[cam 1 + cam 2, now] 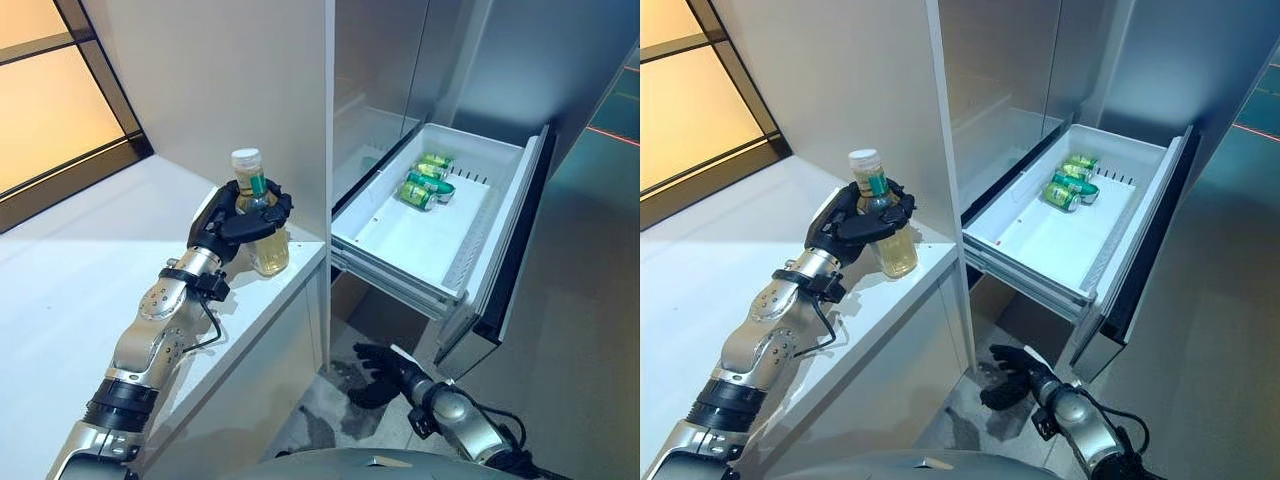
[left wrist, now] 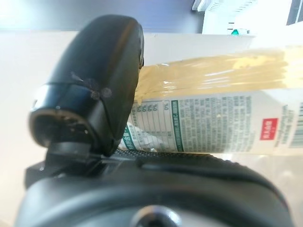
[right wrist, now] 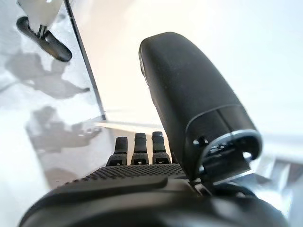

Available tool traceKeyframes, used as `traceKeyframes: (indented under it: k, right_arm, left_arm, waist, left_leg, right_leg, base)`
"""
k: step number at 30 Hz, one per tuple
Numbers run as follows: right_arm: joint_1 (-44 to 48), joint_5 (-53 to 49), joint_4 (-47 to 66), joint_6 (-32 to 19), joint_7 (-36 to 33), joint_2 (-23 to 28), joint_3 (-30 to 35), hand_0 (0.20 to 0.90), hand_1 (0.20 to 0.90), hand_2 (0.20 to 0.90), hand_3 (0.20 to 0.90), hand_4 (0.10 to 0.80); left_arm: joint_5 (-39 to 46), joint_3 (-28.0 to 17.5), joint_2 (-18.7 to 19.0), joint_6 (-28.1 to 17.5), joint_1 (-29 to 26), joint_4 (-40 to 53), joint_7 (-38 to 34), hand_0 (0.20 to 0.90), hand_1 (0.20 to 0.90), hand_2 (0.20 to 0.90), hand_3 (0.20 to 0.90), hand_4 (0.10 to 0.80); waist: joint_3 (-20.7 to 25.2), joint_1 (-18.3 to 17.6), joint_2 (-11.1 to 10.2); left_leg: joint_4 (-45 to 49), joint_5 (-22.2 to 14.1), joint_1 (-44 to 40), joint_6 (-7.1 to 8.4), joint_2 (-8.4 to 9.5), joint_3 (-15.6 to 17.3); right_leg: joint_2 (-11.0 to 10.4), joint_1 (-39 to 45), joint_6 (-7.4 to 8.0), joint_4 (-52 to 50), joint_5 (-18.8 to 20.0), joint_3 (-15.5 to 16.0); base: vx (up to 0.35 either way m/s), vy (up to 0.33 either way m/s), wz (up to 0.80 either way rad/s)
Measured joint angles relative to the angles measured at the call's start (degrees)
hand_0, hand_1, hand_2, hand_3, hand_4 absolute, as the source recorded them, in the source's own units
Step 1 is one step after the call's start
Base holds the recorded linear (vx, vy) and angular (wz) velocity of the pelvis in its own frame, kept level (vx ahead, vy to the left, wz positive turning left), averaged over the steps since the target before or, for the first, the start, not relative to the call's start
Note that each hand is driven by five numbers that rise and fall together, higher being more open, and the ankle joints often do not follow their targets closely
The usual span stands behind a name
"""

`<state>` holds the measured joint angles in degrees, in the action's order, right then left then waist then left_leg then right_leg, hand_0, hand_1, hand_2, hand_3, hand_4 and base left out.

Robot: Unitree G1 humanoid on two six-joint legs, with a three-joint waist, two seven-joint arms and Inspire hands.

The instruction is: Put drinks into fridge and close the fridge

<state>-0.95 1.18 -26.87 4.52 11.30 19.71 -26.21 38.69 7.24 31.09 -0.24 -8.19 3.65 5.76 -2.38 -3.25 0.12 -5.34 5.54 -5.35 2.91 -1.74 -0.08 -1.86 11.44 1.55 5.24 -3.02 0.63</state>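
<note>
A clear bottle of yellow drink (image 1: pixel 266 240) with a white cap and green neck label stands upright near the edge of the white counter (image 1: pixel 60 280). My left hand (image 1: pixel 232 218) is shut on the bottle, fingers and thumb wrapped around its upper body; the left wrist view shows the thumb (image 2: pixel 104 85) against the bottle's label (image 2: pixel 222 123). To the right, the fridge's white drawer (image 1: pixel 400 240) is pulled open, holding several green cans (image 1: pixel 428 180) at its back. My right hand (image 1: pixel 378 372) hangs low under the drawer, fingers relaxed and holding nothing.
A tall grey panel (image 1: pixel 240 90) rises behind the bottle, at the counter's right end. The drawer's dark front (image 1: pixel 520 240) juts out to the right. Grey floor (image 1: pixel 580 330) lies below and to the right. A window frame (image 1: pixel 70 130) borders the counter's far left.
</note>
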Motion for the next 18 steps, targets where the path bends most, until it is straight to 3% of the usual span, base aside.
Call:
traceKeyframes:
  k: [5,6,7,8,10,14,18]
  right_arm:
    - [2.69,-0.83,4.86,-0.23,2.95,2.15,-0.07,0.9,0.9,0.9,0.9,0.8]
    - [1.65,-8.25,4.91,-1.77,5.58,2.06,2.72,0.9,0.9,0.9,0.9,0.8]
    - [-0.42,-12.32,4.91,-5.42,9.12,0.03,7.2,0.9,0.9,0.9,0.9,0.8]
    - [-2.48,-8.65,4.82,-10.97,8.77,-0.65,9.19,0.9,0.9,0.9,0.9,0.8]
    - [-2.77,-6.56,5.84,-17.53,12.71,3.77,6.48,0.9,0.9,0.9,0.9,0.8]
    - [-7.48,-9.92,18.66,-18.11,26.66,8.25,11.56,0.9,0.9,0.9,0.9,0.8]
    - [-7.63,-15.78,29.38,-15.57,36.67,8.69,15.76,0.9,0.9,0.9,0.9,0.8]
  left_arm:
    - [-0.07,-0.04,0.0,-0.3,0.02,0.05,0.77,0.3,0.3,0.3,0.2,0.1]
    - [-0.06,-0.53,-0.06,-1.16,0.73,0.07,2.01,0.3,0.3,0.3,0.2,0.1]
    - [-0.06,-1.48,-0.48,-3.01,2.26,0.25,3.82,0.3,0.3,0.3,0.2,0.1]
    - [-0.06,-1.95,-0.79,-4.32,3.05,0.38,4.83,0.3,0.3,0.3,0.2,0.1]
    - [-0.06,-2.69,-0.35,-4.55,3.05,0.43,6.94,0.3,0.3,0.3,0.2,0.1]
    - [0.44,-3.35,1.75,-4.55,3.79,2.63,11.65,0.3,0.3,0.3,0.2,0.1]
    - [2.89,-3.36,2.98,-4.55,4.31,3.53,16.76,0.3,0.3,0.3,0.2,0.1]
  waist:
    - [-0.24,0.26,0.08]
    - [-0.37,0.18,0.04]
    - [-0.54,0.26,0.14]
    - [-0.7,0.43,0.18]
    - [-1.11,0.3,0.44]
    - [-1.38,-0.21,0.0]
    - [-1.55,-0.99,-0.31]
  left_leg:
    - [0.03,-0.05,0.01,0.0,-0.01,0.05]
    - [-0.02,-0.15,0.0,0.03,-0.04,0.13]
    - [0.06,-0.29,0.0,0.05,-0.05,0.2]
    - [0.17,-0.36,0.02,0.03,-0.05,0.37]
    - [0.04,-0.46,0.22,-0.09,0.09,0.77]
    - [0.21,-0.48,0.97,-0.12,0.08,1.13]
    - [0.21,-0.48,0.94,-0.12,0.08,1.45]
  right_leg:
    - [0.02,-0.12,0.0,-0.01,0.0,-0.07]
    - [0.02,-0.14,0.01,0.0,-0.01,-0.17]
    - [0.01,-0.18,0.01,0.0,-0.01,-0.24]
    - [0.02,-0.26,0.0,0.0,-0.01,-0.29]
    - [-0.19,-0.66,0.04,-0.01,0.0,-0.41]
    - [-0.23,-1.4,0.04,-0.02,0.01,-0.47]
    - [-0.24,-1.44,0.05,-0.02,0.01,-0.52]
  base:
    - [0.006,0.001,0.0]
    - [-0.026,-0.002,-0.04]
    - [-0.029,0.002,-0.06]
    - [-0.028,0.004,-0.06]
    - [-0.033,0.0,-0.09]
    - [-0.01,0.0,-0.02]
    - [-0.003,0.002,-0.01]
